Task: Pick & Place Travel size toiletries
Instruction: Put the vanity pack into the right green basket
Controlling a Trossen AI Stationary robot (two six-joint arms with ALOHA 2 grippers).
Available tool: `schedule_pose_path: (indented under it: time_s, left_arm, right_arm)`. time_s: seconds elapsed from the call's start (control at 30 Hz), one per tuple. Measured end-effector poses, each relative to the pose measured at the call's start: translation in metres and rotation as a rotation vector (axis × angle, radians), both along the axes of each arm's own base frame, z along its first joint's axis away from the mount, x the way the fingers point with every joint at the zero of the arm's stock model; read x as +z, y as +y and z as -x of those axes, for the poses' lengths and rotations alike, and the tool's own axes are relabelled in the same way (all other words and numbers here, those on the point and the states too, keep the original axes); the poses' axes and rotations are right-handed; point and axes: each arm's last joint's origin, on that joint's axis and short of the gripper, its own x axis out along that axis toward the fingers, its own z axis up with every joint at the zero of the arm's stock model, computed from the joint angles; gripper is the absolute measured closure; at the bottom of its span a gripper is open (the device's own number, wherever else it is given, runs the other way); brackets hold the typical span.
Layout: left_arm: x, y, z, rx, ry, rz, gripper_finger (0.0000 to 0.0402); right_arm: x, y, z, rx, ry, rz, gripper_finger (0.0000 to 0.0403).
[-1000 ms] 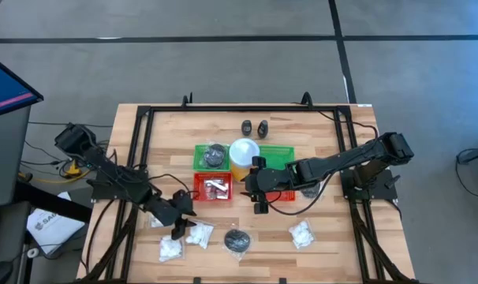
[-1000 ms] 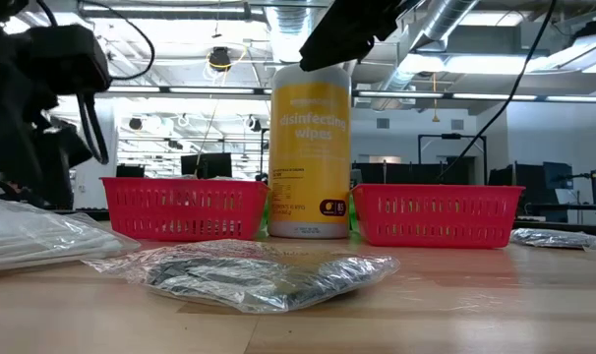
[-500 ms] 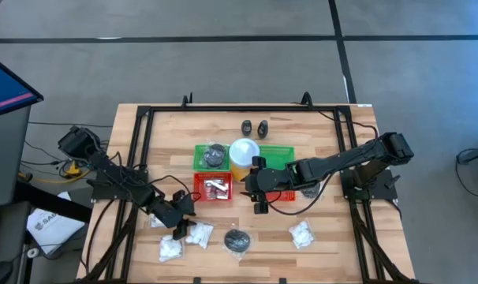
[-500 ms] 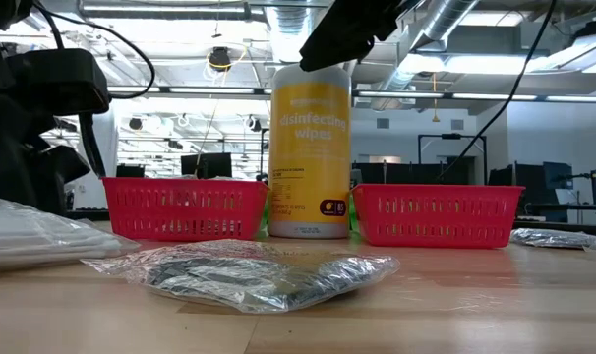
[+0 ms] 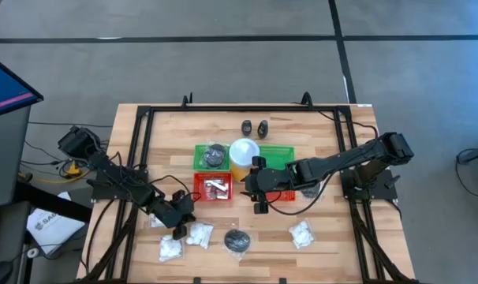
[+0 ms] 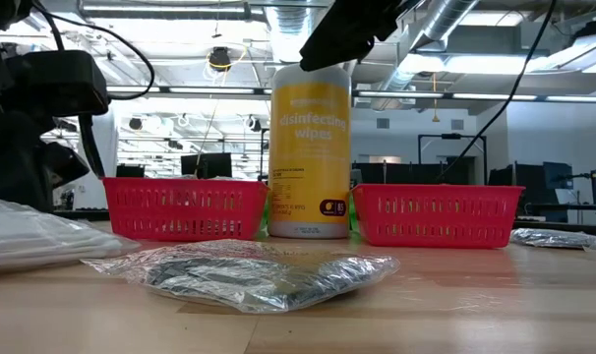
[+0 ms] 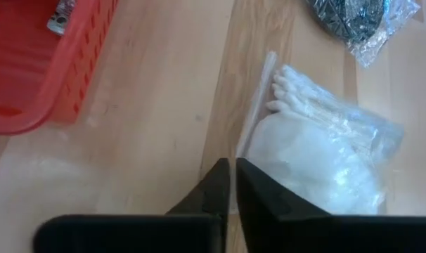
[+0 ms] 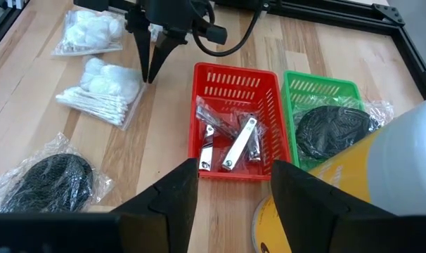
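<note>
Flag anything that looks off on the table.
The left end effector is shut at the very edge of the white packet. Its fingers meet with no bulk between them, so it may pinch only wrap, or nothing.

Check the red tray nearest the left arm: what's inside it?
The red tray holds a few small silvery metal pieces in clear wrap, lying loose and overlapping. Whether anything lies under them cannot be seen.
</note>
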Motion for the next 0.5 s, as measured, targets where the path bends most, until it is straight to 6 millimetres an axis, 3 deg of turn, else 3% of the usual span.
schedule_pose_path:
  time_s: [0.5]
  left_arm:
    - [0.0002,0.0009,0.0001,0.015,-0.002,-0.024,0.0401]
  right_arm:
    - [0.0000,-0.0007,-0.0002,-0.002,0.000,0.001,0.0238]
